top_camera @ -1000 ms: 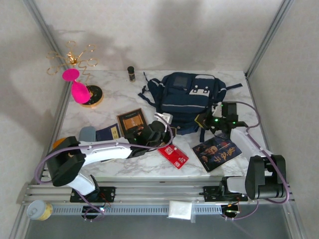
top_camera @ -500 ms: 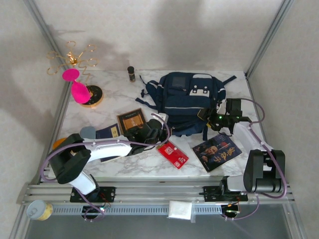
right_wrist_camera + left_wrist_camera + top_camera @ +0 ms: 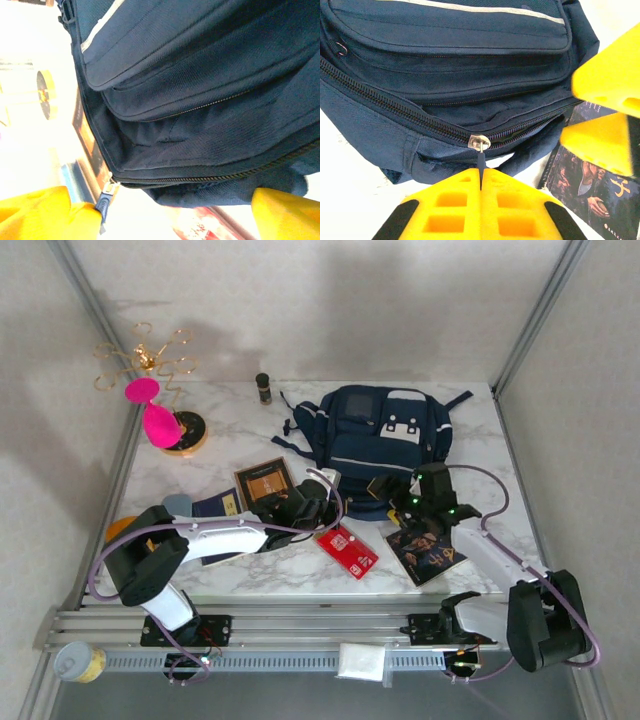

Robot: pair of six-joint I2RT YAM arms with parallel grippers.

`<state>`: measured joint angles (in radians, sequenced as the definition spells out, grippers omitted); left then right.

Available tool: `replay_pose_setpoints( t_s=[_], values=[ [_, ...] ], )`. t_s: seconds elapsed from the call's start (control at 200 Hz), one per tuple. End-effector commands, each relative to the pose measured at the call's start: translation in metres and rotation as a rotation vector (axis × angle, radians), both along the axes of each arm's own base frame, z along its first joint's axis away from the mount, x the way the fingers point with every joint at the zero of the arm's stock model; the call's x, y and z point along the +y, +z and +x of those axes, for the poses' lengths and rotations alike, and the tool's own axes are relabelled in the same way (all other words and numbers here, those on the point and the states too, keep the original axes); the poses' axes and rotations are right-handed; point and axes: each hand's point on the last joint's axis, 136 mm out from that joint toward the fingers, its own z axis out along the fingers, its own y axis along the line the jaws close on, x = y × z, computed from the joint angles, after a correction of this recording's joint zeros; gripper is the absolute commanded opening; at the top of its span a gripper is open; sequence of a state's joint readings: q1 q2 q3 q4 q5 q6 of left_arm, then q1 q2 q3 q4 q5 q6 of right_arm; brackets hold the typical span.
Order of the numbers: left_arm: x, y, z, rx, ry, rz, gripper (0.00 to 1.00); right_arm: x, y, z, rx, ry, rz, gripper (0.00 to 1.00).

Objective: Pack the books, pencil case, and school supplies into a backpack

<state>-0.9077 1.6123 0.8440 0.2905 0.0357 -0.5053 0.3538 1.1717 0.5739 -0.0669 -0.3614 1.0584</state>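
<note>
Item: large navy-blue fabric backpack (image 3: 380, 440), rear-centre of white marble table (image 3: 215, 455) | step: likely opening main zip | left gripper (image 3: 481, 187) clamped on dark zip pull (image 3: 481, 160) | right gripper (image 3: 167, 212) spread wide, empty, at bag's near edge | next: brace fabric, draw pull along.

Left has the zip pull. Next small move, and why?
Probably draw the left gripper along the zip track, dragging the zip pull it is shut on. The main zip of the backpack looks closed only left of the pull in the left wrist view, and the portrait book lies outside it. The right gripper stands open beside the bag, holding nothing.
</note>
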Motion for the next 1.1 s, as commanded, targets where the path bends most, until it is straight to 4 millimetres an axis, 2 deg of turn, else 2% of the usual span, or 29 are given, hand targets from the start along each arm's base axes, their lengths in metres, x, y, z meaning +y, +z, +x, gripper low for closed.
replay_pose_setpoints(
  t_s=[0.0, 0.12, 0.22, 0.375, 0.456, 0.501, 0.731, 0.911, 1.096],
  values=[
    [-0.019, 0.027, 0.002, -0.046, -0.036, -0.082, 0.0, 0.013, 0.009, 0.021, -0.023, -0.131, 0.111, 0.94],
    [-0.021, 0.028, 0.001, -0.05, -0.037, -0.079, 0.0, 0.029, 0.0, 0.033, -0.012, -0.155, 0.145, 0.93],
    [-0.02, 0.03, 0.002, -0.055, -0.032, -0.078, 0.0, 0.026, -0.009, 0.046, -0.031, -0.197, 0.11, 0.85],
    [-0.015, 0.028, 0.007, -0.067, 0.0, -0.053, 0.0, 0.024, -0.016, 0.055, -0.053, -0.185, 0.04, 0.61],
    [-0.006, 0.022, 0.008, -0.061, 0.033, -0.02, 0.0, 0.02, -0.017, 0.054, -0.057, -0.179, 0.006, 0.43],
    [-0.002, 0.022, 0.009, -0.065, 0.049, -0.012, 0.0, 0.017, -0.015, 0.054, -0.066, -0.182, -0.005, 0.34],
    [0.01, 0.024, 0.012, -0.082, 0.09, 0.016, 0.0, -0.003, 0.0, 0.05, -0.12, -0.161, -0.072, 0.01],
    [0.027, 0.024, 0.014, -0.085, 0.135, 0.046, 0.0, -0.02, 0.028, 0.051, -0.19, -0.094, -0.095, 0.0],
    [0.073, 0.015, 0.028, -0.086, 0.281, 0.104, 0.0, -0.033, 0.054, 0.052, -0.211, -0.012, -0.048, 0.0]
  ],
)
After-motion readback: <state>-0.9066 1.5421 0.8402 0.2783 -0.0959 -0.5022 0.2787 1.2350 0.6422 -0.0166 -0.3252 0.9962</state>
